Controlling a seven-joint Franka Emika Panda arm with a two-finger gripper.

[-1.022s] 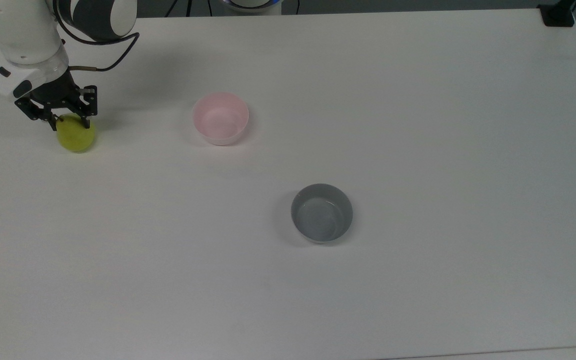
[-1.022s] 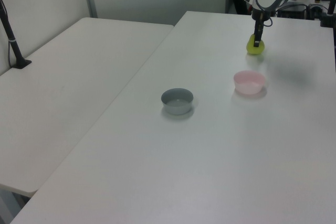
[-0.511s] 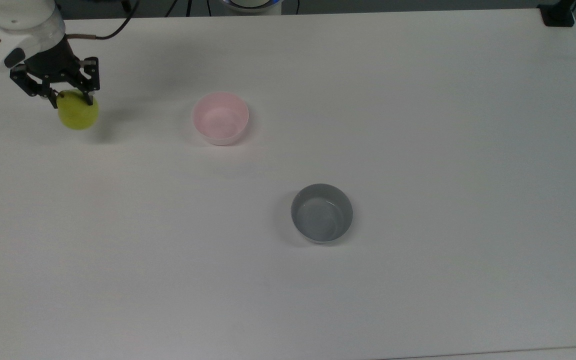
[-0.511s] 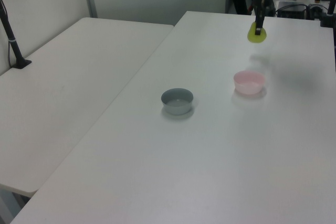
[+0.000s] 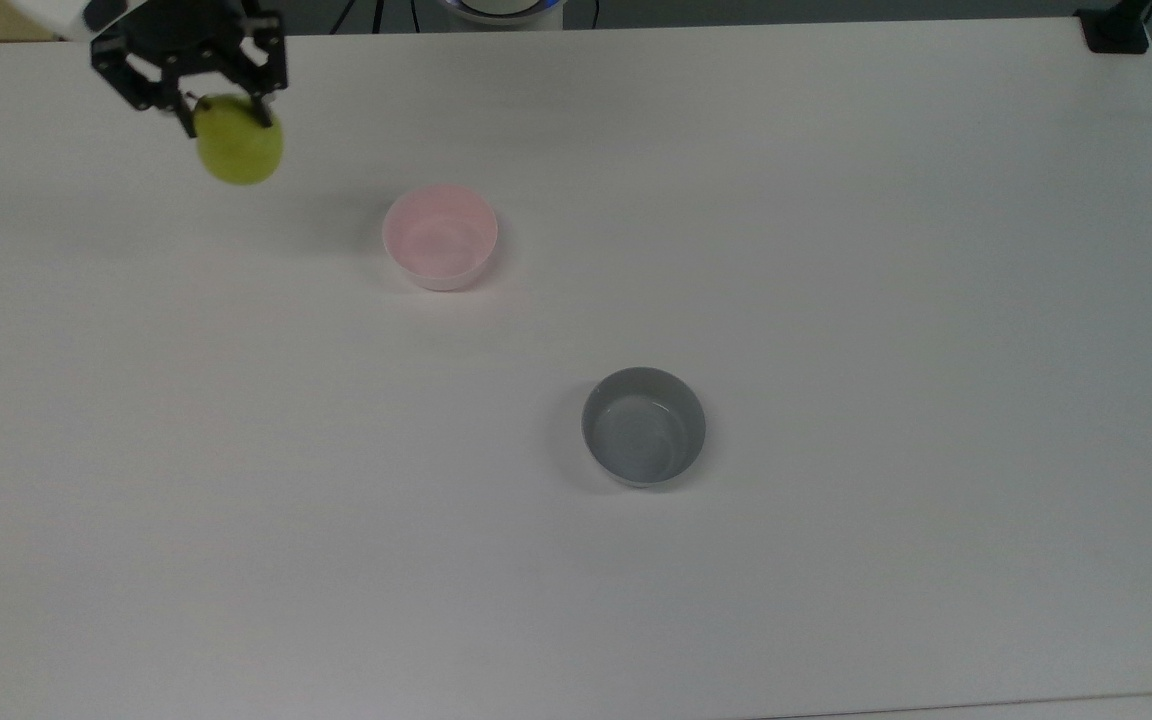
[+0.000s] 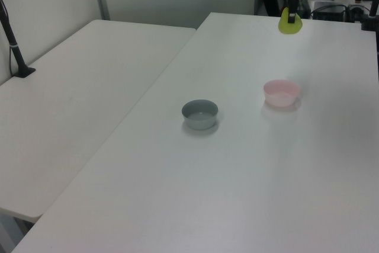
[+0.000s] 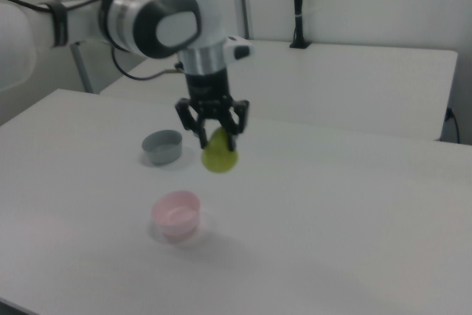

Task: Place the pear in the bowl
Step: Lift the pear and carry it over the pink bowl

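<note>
1. The tool is clamped on the top of the pear, near its stem. The pear hangs in the air, up off the tabletop.
2. Take the pink bowl as the spot to measure from. In the top view the pear is to the top view's left of the pink bowl and a bit farther back, not over it yet. In the right view the pear hangs above and behind the pink bowl.
3. I think the job now is to carry the pear across until it sits right over the middle of the pink bowl. Keep the grip tight the whole way (a round pear held near the top could swing or slip).
4. Keep the pear high enough to pass over the bowl's rim, so it does not bump the bowl and push it.
5. Then go down slowly and let go only when the pear is low inside the bowl, so it does not bounce out.
6. The grey bowl sits to the top view's right of the pink bowl and nearer the front. It is the wrong one, so stop before it.
</note>
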